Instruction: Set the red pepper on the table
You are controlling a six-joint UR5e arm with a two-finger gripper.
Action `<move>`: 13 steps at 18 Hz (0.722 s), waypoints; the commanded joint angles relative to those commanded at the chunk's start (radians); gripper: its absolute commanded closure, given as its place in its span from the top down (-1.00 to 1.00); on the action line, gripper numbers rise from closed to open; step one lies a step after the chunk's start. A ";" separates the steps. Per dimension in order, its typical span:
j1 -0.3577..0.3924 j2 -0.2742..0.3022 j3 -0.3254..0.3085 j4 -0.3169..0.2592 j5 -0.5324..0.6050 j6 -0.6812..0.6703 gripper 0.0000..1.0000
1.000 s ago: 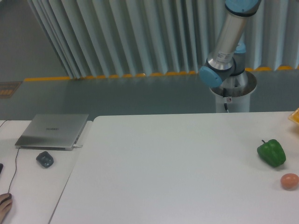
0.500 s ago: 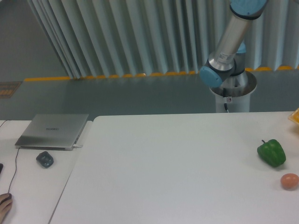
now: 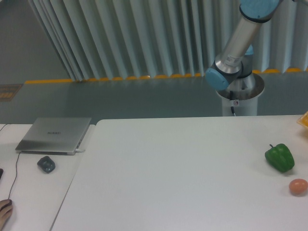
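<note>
The end effector is out of view above, while a green pepper and egg sit by the counter's right edge.

We see the robot arm behind the table lean further toward the right edge of the view than it did a second ago: its silver upper link now tilts more steeply, and the blue joint at the top sits further right and lower, partly cut off by the top of the view.
</note>
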 joint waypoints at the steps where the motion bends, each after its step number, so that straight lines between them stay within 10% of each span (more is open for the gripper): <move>1: 0.002 -0.002 0.000 0.000 0.000 0.000 1.00; 13: 0.011 -0.029 0.000 0.029 -0.002 -0.002 1.00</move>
